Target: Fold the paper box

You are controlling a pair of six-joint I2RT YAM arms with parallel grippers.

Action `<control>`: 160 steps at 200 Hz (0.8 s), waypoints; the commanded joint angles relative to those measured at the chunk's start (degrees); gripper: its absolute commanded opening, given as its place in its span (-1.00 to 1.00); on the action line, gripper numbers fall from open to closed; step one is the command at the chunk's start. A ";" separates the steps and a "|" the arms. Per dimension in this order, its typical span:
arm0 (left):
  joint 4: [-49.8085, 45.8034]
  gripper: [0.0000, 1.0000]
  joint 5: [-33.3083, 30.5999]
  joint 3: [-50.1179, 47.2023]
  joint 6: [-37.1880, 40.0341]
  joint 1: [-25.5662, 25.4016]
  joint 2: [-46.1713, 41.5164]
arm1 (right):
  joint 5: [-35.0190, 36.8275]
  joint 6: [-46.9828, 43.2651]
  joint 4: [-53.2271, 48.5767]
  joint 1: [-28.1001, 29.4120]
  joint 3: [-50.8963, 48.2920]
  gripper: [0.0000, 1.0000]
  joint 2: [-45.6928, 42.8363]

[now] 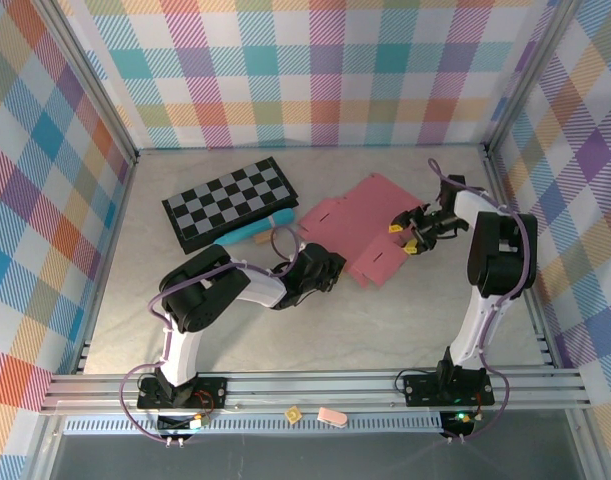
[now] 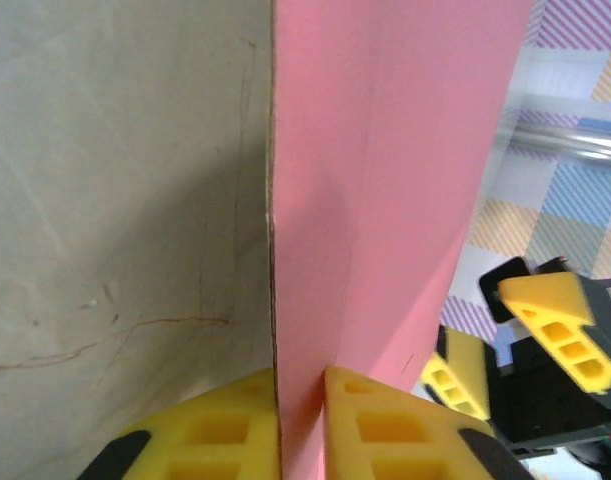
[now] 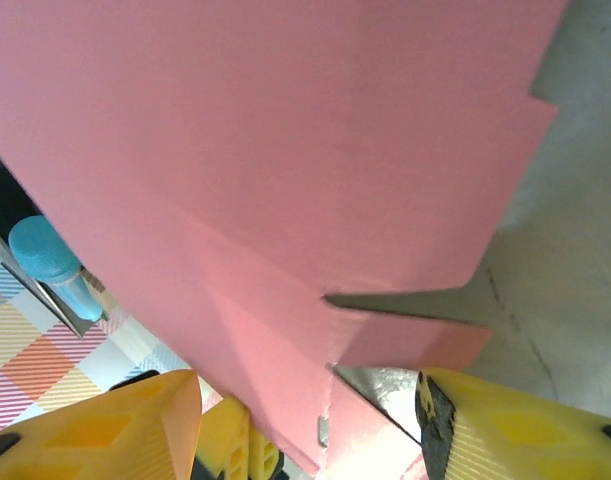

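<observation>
The pink paper box lies unfolded and mostly flat in the middle of the table. My left gripper is at its near left edge, and in the left wrist view both yellow fingers press on a raised pink panel. My right gripper stands at the box's right edge. Its jaws are apart, with a pink flap and a slit between them, touching neither finger. The right gripper's yellow fingers show beyond the panel.
A black-and-grey checkered board lies left of the box, with a teal bar at its near edge, also seen as. Plaid walls and metal posts close in the table. Two small bits sit on the near rail.
</observation>
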 commanded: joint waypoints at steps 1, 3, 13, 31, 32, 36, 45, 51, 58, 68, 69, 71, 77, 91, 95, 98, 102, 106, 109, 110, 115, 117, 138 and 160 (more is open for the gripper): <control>-3.08 -0.88 -2.30 4.13 3.03 0.40 -4.35 | 1.29 1.25 -2.83 0.54 1.83 0.17 -6.17; -3.62 -0.89 -2.41 4.56 3.28 0.42 -4.61 | 1.55 1.45 -2.81 0.52 1.83 0.17 -6.57; -5.88 -0.98 -2.56 6.50 4.32 0.52 -5.53 | 3.23 2.40 -2.85 0.73 1.98 0.17 -8.93; -10.45 -1.00 -2.74 10.57 6.03 0.65 -6.91 | 7.24 3.50 -3.64 1.17 2.78 0.17 -12.89; -10.68 -1.00 -2.81 10.76 6.15 0.64 -7.01 | 7.50 3.59 -3.77 1.20 2.83 0.17 -13.05; -11.49 -1.00 -3.07 11.51 6.40 0.65 -7.27 | 8.34 3.73 -4.15 1.36 3.09 0.17 -13.86; -13.67 -1.00 -3.62 13.29 6.93 0.70 -7.91 | 10.71 4.00 -5.06 1.88 3.92 0.16 -15.48; -15.86 -1.00 -3.98 14.65 7.20 0.78 -8.29 | 12.41 4.27 -5.84 2.44 4.66 0.16 -16.53; -18.38 -1.00 -4.66 16.24 7.60 0.86 -8.86 | 14.05 4.61 -6.26 3.12 5.32 0.14 -17.86; -22.24 -1.00 -6.09 18.52 8.15 0.89 -9.80 | 17.17 5.38 -7.13 4.45 6.72 0.14 -19.97; -22.73 -1.00 -6.29 18.73 8.17 0.94 -9.94 | 17.47 5.59 -7.19 4.55 6.86 0.14 -20.19; -23.58 -1.00 -6.77 19.22 8.21 0.95 -10.20 | 18.14 5.90 -7.43 4.78 7.17 0.14 -20.62; -26.51 -1.00 -8.20 20.67 8.24 0.97 -10.84 | 19.71 6.96 -8.02 5.42 7.82 0.14 -21.73; -33.65 -1.00 -11.68 24.81 8.14 0.97 -12.31 | 22.42 10.32 -8.63 6.66 9.91 0.13 -24.72; -35.80 -1.00 -12.83 26.09 7.93 1.02 -12.55 | 23.16 11.38 -8.63 7.10 10.47 0.13 -25.74; -37.26 -1.00 -13.65 27.07 7.84 1.04 -12.75 | 23.56 12.19 -8.42 7.36 10.74 0.13 -26.40; -39.25 -1.00 -14.85 28.40 7.55 1.05 -12.96 | 23.97 13.38 -8.08 7.70 11.01 0.13 -27.53; -41.14 -1.00 -15.86 29.75 7.35 1.03 -13.14 | 24.29 14.68 -7.63 8.06 11.14 0.14 -28.53; -42.56 -1.00 -16.69 30.74 7.23 1.06 -13.28 | 24.36 15.81 -7.03 8.42 11.02 0.14 -29.62; -43.04 -1.00 -16.82 31.12 7.10 1.06 -13.27 | 24.36 16.16 -6.83 8.51 10.95 0.13 -29.94; -45.32 -1.00 -18.08 32.91 6.66 1.07 -13.17 | 24.22 18.08 -5.41 9.02 10.41 0.13 -31.23; -46.28 -1.00 -18.41 33.62 6.47 1.07 -13.17 | 24.07 19.11 -4.64 9.35 10.00 0.13 -32.32; -55.60 -1.00 -22.74 40.29 4.16 1.08 -12.56 | 23.58 29.19 -0.66 12.61 7.04 0.13 -37.26; -55.77 -1.00 -25.02 41.31 0.22 1.15 -12.81 | 25.31 40.93 7.02 16.79 1.46 0.19 -42.34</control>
